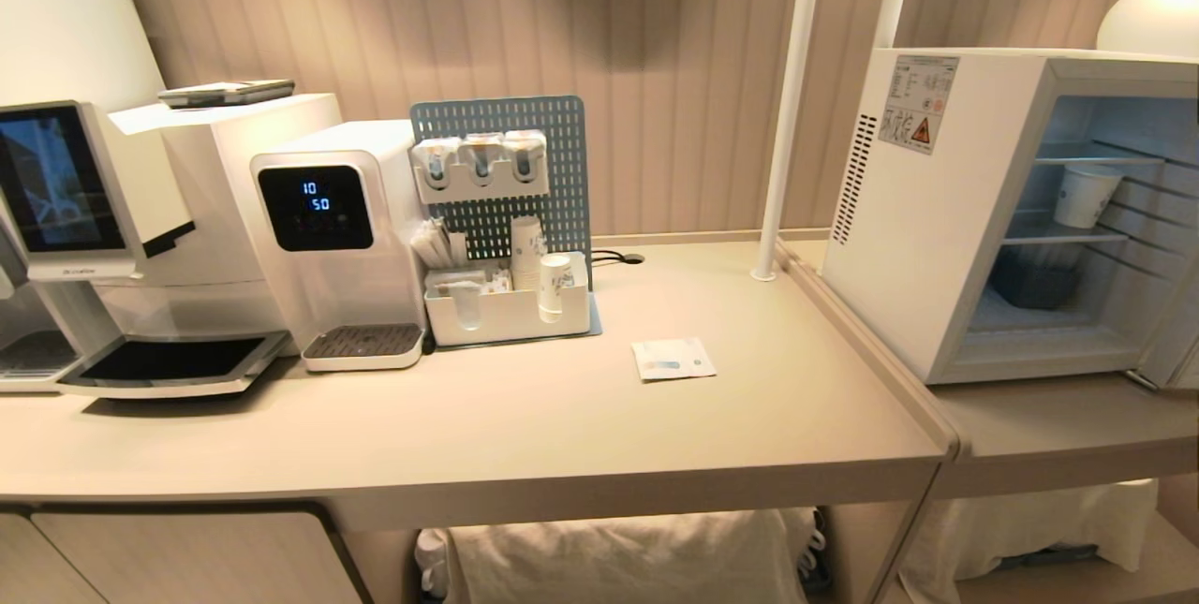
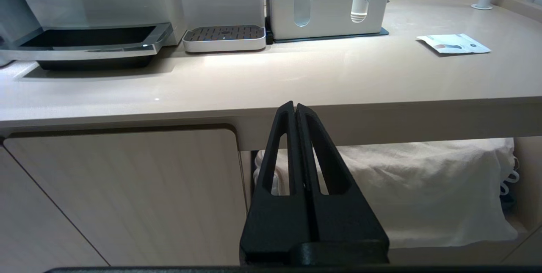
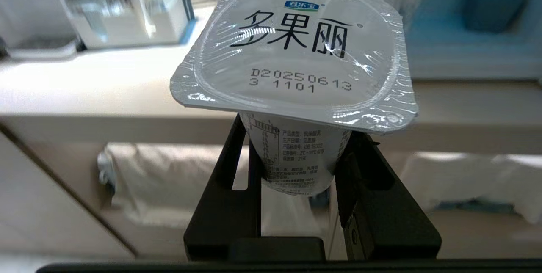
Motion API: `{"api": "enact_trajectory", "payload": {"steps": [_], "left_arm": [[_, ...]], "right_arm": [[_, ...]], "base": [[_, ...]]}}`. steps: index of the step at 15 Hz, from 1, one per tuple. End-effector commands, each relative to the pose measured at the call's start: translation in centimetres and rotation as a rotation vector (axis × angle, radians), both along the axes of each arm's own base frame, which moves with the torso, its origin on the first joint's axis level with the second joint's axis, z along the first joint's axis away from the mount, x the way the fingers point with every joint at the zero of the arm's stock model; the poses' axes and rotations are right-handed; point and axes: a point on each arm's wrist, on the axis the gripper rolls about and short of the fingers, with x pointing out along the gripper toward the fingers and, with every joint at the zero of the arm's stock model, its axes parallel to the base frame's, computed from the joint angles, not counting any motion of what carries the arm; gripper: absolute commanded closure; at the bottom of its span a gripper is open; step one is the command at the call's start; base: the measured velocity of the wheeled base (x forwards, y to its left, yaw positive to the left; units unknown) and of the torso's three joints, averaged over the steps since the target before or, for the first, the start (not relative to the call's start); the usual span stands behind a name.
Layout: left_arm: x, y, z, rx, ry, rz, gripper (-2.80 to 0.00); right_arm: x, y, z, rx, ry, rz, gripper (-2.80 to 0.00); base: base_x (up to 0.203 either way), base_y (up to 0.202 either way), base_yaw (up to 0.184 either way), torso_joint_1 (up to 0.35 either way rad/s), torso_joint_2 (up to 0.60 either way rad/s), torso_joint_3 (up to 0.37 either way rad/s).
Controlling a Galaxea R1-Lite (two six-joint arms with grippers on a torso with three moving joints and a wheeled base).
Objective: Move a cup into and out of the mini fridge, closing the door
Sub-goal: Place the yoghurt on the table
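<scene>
In the right wrist view, the cup (image 3: 296,53), a small white tub with a foil lid and black print, sits upright between the fingers of my right gripper (image 3: 298,139). The gripper is shut on the tub's body, in the air before the counter's front edge. The white mini fridge (image 1: 918,239) stands at the right of the counter, its inside showing wire shelves. Its door (image 1: 1178,356) is swung open, with only a sliver at the picture's edge. My left gripper (image 2: 295,106) is shut and empty, low in front of the counter edge. Neither arm shows in the head view.
A taller paper cup (image 1: 1085,195) stands on a fridge shelf above a dark tray (image 1: 1030,286). On the counter are a coffee machine (image 1: 84,211), a water dispenser (image 1: 328,229), a white organizer with paper cups (image 1: 506,309) and a flat sachet (image 1: 673,359). A white pole (image 1: 787,98) rises left of the fridge.
</scene>
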Motion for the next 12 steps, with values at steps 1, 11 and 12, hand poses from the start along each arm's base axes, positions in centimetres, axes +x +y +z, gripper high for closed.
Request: {"api": "enact_trajectory", "payload": {"steps": [1,11,12], "left_arm": [[0.0,0.0,0.0,0.000,0.001,0.000,0.00],[0.0,0.0,0.0,-0.001,0.001,0.000,0.00],[0.0,0.0,0.0,-0.002,0.001,0.000,0.00]], "right_arm": [[1.6,0.0,-0.6,-0.012,0.117,0.012,0.00],[19.3,0.4,-4.2,-0.026,0.437,0.054,0.00],[21.4,0.8,-5.5,-0.027,0.450,0.067,0.00]], "base": [[0.000,0.000,0.000,0.000,0.00,0.000],[0.000,0.000,0.000,0.000,0.00,0.000],[0.000,0.000,0.000,0.000,0.00,0.000]]}}
